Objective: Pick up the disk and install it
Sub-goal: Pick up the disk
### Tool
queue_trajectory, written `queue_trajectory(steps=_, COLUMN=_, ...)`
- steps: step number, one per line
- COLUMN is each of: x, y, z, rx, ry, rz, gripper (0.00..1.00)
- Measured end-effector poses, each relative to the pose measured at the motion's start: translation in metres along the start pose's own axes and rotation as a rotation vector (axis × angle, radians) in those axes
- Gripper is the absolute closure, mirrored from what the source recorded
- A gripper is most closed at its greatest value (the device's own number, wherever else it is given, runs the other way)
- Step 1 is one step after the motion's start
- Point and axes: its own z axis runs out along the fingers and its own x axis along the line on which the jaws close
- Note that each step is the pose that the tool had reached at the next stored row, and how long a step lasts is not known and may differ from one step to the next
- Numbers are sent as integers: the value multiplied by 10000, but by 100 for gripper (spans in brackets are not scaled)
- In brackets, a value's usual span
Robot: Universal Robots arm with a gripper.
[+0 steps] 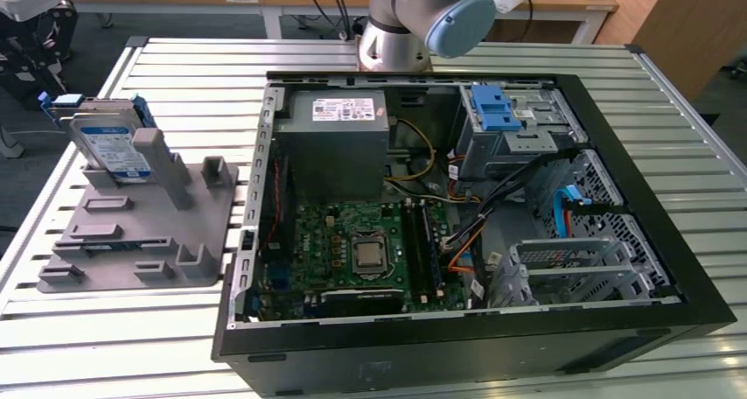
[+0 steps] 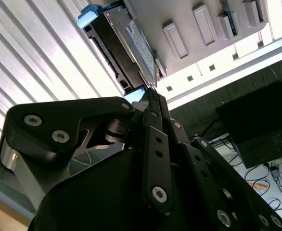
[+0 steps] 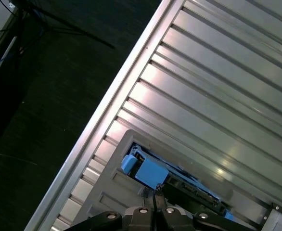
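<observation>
Black jointed pincer [image 2: 149, 91] closest to the lens in both wrist views; fingertips drawn narrow, pressed together at the tip. Tip sits just by the blue end of the disk [image 2: 124, 45], a flat silver hard drive with a white-and-blue label in a blue plastic carrier frame; cannot tell whether they touch. First wrist view: pincer tip [image 3: 155, 195] close over the carrier's blue corner [image 3: 148, 172]. Exterior view: disk [image 1: 111, 145] stands on edge, leaning slightly, in a slot at the far end of a grey moulded plastic holder [image 1: 129, 237]. Holder lies on the slatted aluminium desk [image 1: 105, 338], at the exterior view's left of an open black computer case [image 1: 467, 355]. Inside the case: large grey power-supply box [image 1: 338, 145], green motherboard [image 1: 350, 241], small blue ridged latch [image 1: 496, 110] on a metal drive cage. Silver-and-blue robot arm base [image 1: 403, 31] rises behind the case.
</observation>
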Motion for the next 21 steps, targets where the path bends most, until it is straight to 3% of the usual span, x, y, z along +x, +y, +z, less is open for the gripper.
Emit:
queue_trajectory(steps=6, x=0, y=0, z=0, rx=-2, ry=4, rz=-313, gripper=85)
queue_trajectory(steps=15, x=0, y=0, z=2, rx=-35, ry=61, rz=-1766, gripper=85)
queue_trajectory(steps=21, x=0, y=0, z=3, rx=-36, ry=62, rz=-1808, gripper=85)
